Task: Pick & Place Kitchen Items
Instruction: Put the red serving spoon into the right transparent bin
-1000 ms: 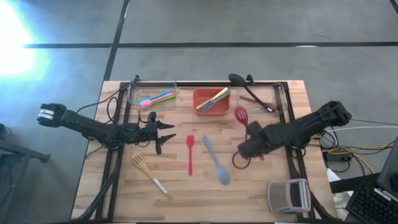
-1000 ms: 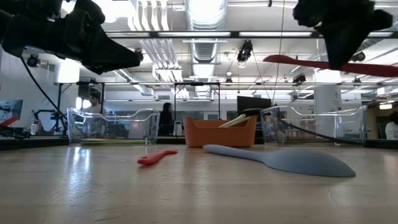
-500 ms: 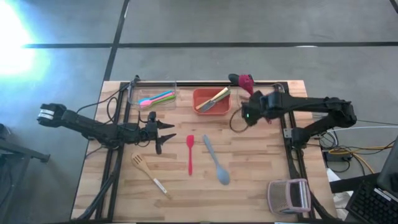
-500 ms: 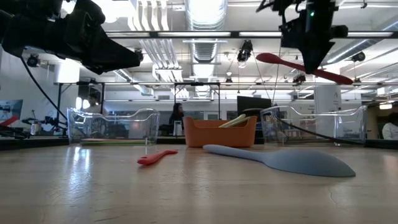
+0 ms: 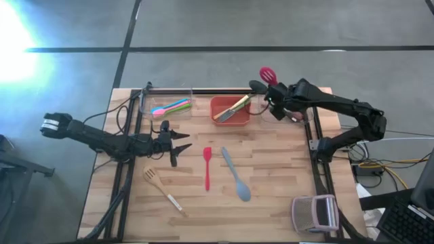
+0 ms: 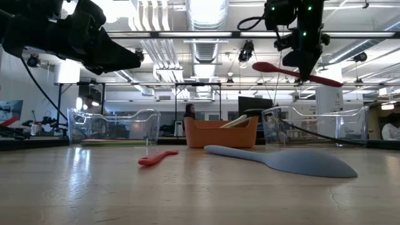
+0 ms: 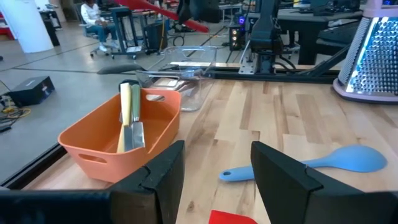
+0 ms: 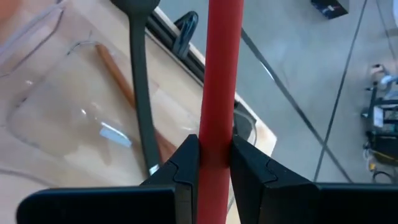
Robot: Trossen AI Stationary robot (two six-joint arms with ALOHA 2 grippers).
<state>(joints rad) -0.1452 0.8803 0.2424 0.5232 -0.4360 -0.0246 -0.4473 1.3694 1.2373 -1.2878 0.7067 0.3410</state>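
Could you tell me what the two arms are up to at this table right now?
The right gripper is shut on a red slotted spatula, holding it in the air over the clear bin at the table's far right. The left gripper waits open above the left side of the table, holding nothing. A red spatula, a blue spoon and a slotted wooden spatula lie on the table, while other utensils already sit in the orange bin.
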